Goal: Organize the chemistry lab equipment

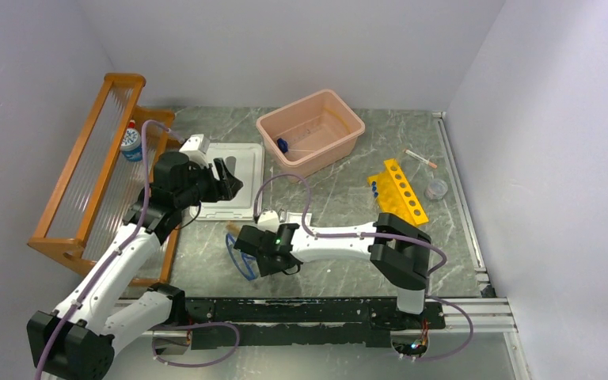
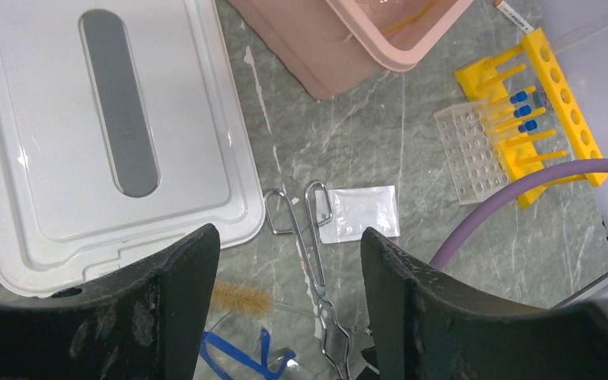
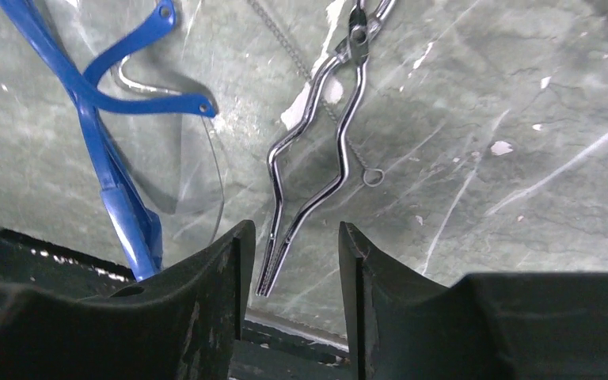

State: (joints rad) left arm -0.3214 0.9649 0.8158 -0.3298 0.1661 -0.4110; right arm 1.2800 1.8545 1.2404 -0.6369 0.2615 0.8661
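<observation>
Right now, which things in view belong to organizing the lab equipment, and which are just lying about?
Belong: safety glasses, metal forceps, white packet, blue-capped tubes, brush.
Lying about: orange shelf, white lid, pink tub (possibly a destination).

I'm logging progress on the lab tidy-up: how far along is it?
Looks done: blue-capped tubes stand in the yellow rack. In hand: nothing; the left gripper is open, and the open right gripper hangs over the metal forceps. Left to do: forceps, safety glasses, white packet and brush lie loose on the table.
</observation>
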